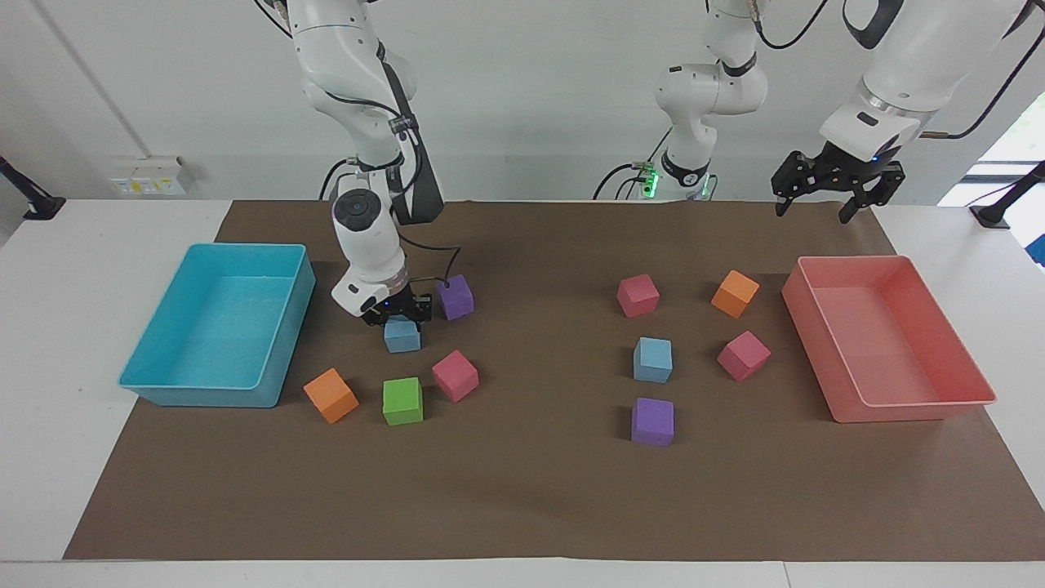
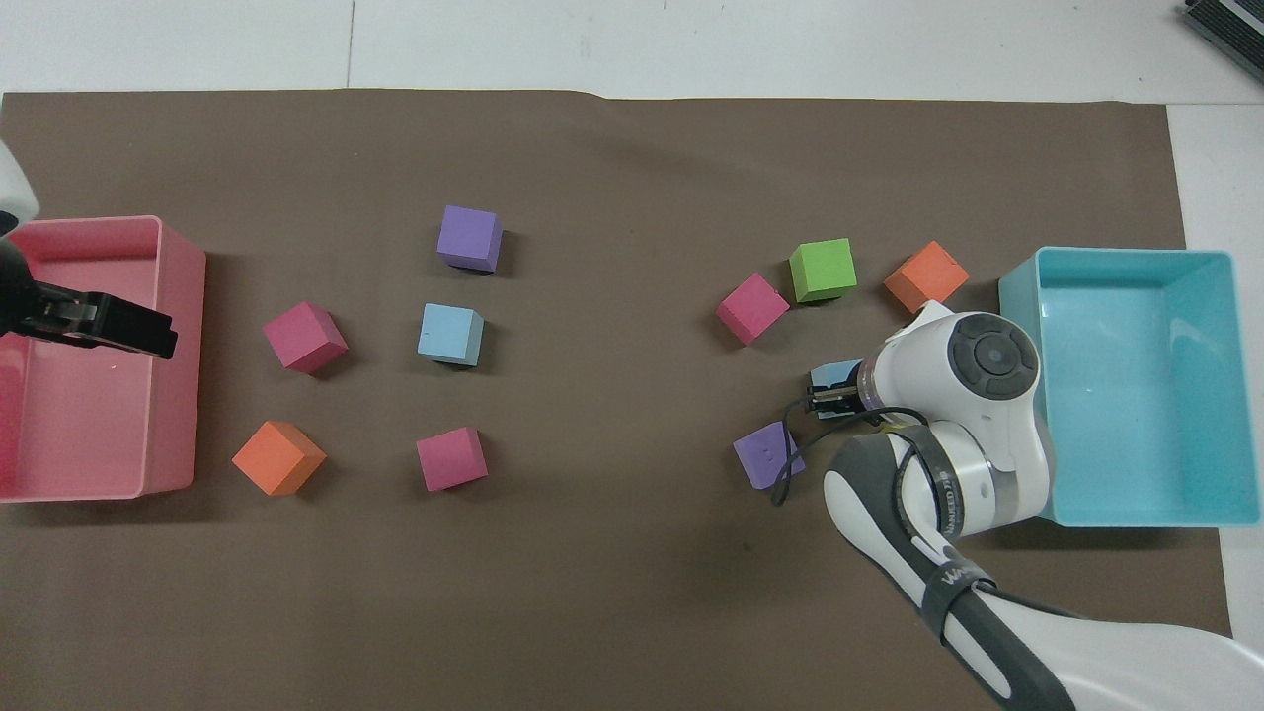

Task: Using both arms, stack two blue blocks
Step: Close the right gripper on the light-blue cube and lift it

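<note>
Gripping one blue block (image 1: 402, 336), right gripper (image 1: 399, 314) apparently closed on it, purple cube (image 1: 455, 296) just beside, left gripper (image 1: 826, 189) fingers open.

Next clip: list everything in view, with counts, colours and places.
blue blocks: 2, light blue, one each end
purple blocks: 2, purple, one each end
pink blocks: 3, pink, two at left arm's end
orange blocks: 2, orange, one each end
green block: 1, green, right arm's end
cyan tray: 1, right arm's end
pink tray: 1, left arm's end
mat: 1, brown, covers table
right tool: black, at a blue block
left tool: black, open, over pink tray
</note>
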